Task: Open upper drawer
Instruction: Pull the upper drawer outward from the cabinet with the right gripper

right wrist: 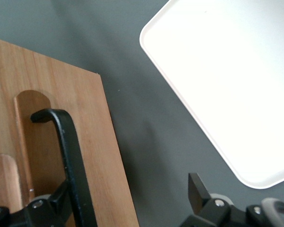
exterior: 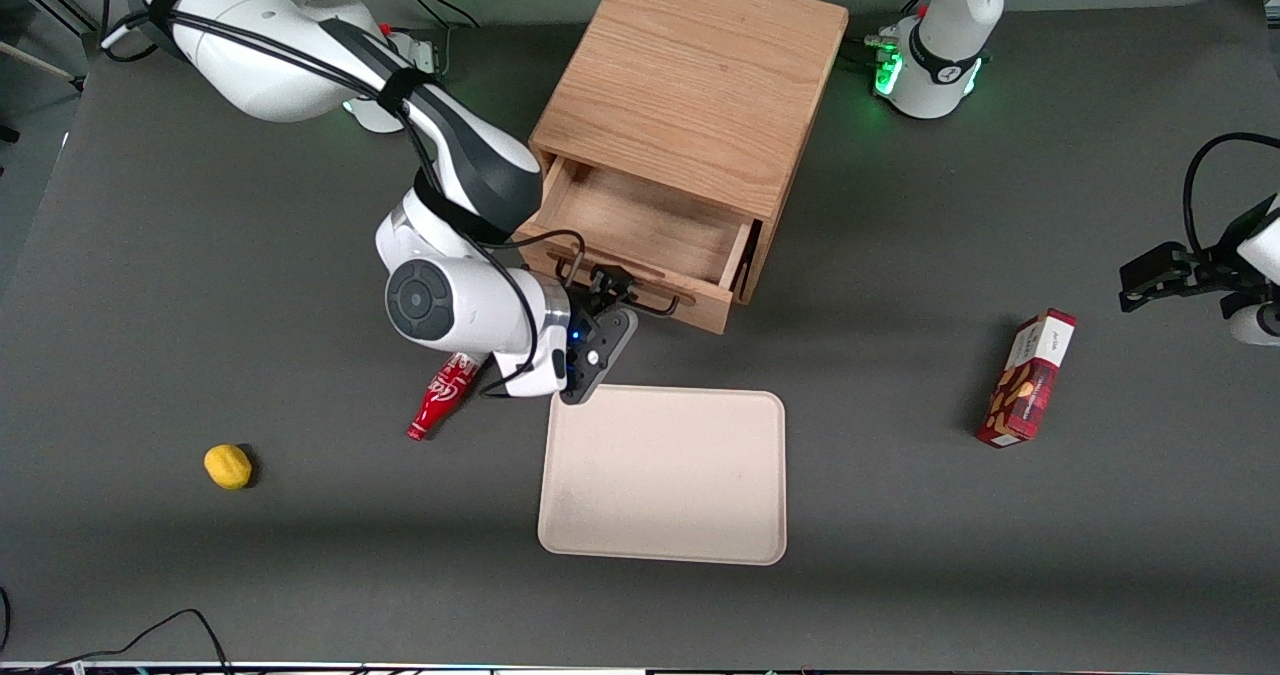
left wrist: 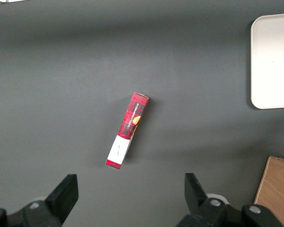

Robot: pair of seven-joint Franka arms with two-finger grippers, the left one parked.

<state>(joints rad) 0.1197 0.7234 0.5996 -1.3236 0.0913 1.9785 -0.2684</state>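
Note:
The wooden cube cabinet (exterior: 690, 85) stands at the middle of the table. Its upper drawer (exterior: 640, 225) is pulled partly out, and its light oak inside shows bare. The black wire bar handle (exterior: 640, 300) runs along the drawer front, which also shows in the right wrist view (right wrist: 94, 142) with the handle (right wrist: 68, 156). My gripper (exterior: 610, 290) is at the handle, nearer the front camera than the cabinet. It is open (right wrist: 128, 189): one finger lies against the bar, the other stands apart over the dark table. The lower drawer is hidden under the upper one.
A cream tray (exterior: 665, 475) lies nearer the front camera than the drawer, close to my wrist. A red bottle (exterior: 440, 400) lies beside my wrist, and a yellow lemon (exterior: 228, 466) lies farther toward the working arm's end. A red snack box (exterior: 1028, 378) lies toward the parked arm's end.

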